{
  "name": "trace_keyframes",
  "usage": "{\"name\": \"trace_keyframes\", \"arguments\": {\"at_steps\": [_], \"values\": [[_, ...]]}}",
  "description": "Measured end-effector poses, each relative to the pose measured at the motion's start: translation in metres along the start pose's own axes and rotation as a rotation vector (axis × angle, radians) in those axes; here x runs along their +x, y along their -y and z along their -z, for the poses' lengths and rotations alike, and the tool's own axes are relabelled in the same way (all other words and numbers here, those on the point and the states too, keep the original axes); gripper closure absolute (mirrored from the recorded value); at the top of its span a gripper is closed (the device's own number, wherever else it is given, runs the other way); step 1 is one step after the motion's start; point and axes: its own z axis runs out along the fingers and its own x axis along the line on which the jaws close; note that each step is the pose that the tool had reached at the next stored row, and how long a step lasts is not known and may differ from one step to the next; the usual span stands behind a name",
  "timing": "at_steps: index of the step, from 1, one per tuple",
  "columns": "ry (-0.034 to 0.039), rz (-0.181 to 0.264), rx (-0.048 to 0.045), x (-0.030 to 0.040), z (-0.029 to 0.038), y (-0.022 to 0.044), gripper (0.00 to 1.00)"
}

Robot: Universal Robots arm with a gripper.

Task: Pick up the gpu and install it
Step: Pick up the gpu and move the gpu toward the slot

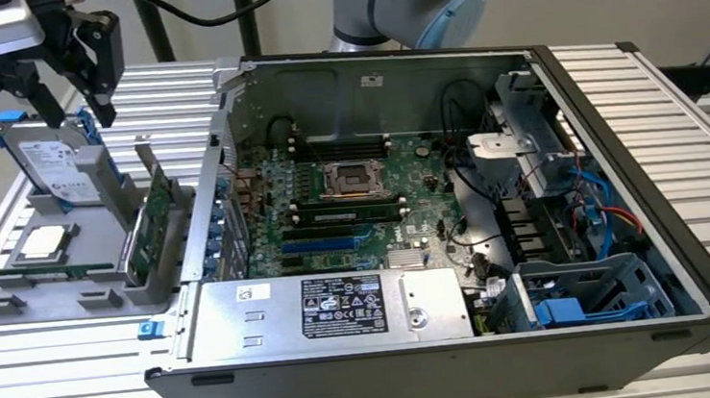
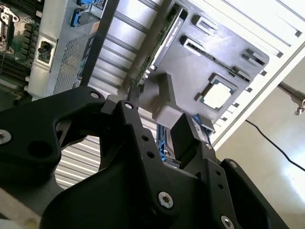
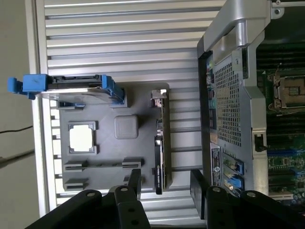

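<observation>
Open black steel computer case point(image 1: 410, 382) lies on ribbed aluminium table point(image 1: 63, 389). Grey moulded parts tray point(image 1: 8, 282) at case's nine o'clock, exterior view. Black two-finger gripper point(image 1: 77, 109) hovers at tray's twelve o'clock, fingers apart, empty. Flat green gpu point(image 1: 160, 226), silver-bracketed, stands on edge in tray's three-o'clock slot. Judgement: straddle card's flat faces squarely, descend vertically.

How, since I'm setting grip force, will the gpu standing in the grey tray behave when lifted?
Probably stiff: the gpu is a flat circuit card. It stands on edge in a slot of the grey tray, so a sideways push might tilt or bind it. Its bare green board face looks fragile.
</observation>
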Motion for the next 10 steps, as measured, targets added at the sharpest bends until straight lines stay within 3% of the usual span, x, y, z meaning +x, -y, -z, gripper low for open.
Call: {"name": "trace_keyframes", "arguments": {"at_steps": [10], "values": [[0.0001,0.0,-0.0001,0.0,-0.0037,0.0008,0.0]]}}
